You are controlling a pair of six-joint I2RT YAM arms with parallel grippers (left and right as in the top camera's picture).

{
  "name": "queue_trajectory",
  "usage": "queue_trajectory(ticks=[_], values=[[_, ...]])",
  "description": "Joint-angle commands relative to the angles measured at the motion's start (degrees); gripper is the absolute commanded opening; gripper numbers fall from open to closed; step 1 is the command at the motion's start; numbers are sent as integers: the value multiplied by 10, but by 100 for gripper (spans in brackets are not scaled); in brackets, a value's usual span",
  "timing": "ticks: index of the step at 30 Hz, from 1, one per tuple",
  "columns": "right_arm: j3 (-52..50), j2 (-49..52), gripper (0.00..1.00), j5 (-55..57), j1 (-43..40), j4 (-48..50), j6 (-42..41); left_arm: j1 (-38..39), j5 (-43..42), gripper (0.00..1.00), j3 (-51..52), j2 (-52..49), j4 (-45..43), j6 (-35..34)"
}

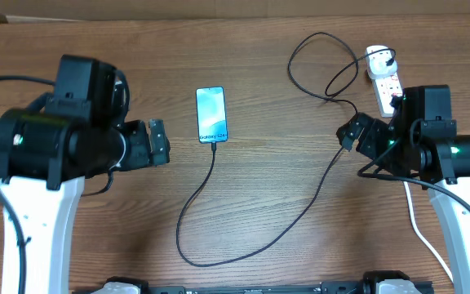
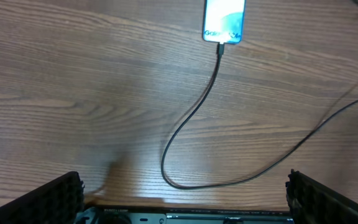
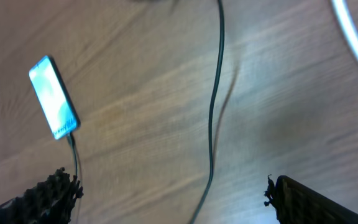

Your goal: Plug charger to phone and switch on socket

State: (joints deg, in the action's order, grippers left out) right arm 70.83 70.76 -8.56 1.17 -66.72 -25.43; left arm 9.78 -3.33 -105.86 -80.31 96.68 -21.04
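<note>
1. Left gripper [image 1: 160,140]: the jaws stand wide apart and hold nothing. It hovers over the wooden tabletop [image 1: 251,49], left of the phone [image 1: 211,114] and apart from it. In the left wrist view, one ridged black finger [image 2: 48,199] shows at each lower corner, with bare wood between them.
2. Right gripper [image 1: 353,131]: the jaws stand wide apart and hold nothing. It sits near the socket [image 1: 386,83], on the side toward the phone, with the black cable running just beside it. In the right wrist view, its fingers [image 3: 316,202] frame bare wood and a stretch of cable.
3. Phone: lies flat near the tabletop centre, screen up and lit light blue with dark lettering.
4. Charger [image 1: 300,220]:
   - The black connector tip meets the phone's lower edge and appears seated in the port.
   - The thin black cable curves toward the near edge, sweeps up to the right, then forms loose loops beside the socket.
   - The white plug adapter [image 1: 379,57] sits on the far end of the socket.
5. Socket: a white power strip on the right far side of the tabletop, with red switch marks. The switch position cannot be told.
6. Thick white cord [image 1: 419,233]: runs from the socket toward the near edge, under the right arm.
</note>
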Motion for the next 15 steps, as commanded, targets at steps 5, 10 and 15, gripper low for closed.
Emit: queue_trajectory(ticks=[5, 10, 15], values=[[14, -10, 100, 106, -3, 101, 0, 2, 10, 100, 4, -53, 1, -6], [14, -10, 100, 141, -3, 153, 0, 2, 10, 100, 4, -86, 0, -6], [14, -10, 100, 141, -3, 150, 0, 2, 10, 100, 4, -118, 0, -6]])
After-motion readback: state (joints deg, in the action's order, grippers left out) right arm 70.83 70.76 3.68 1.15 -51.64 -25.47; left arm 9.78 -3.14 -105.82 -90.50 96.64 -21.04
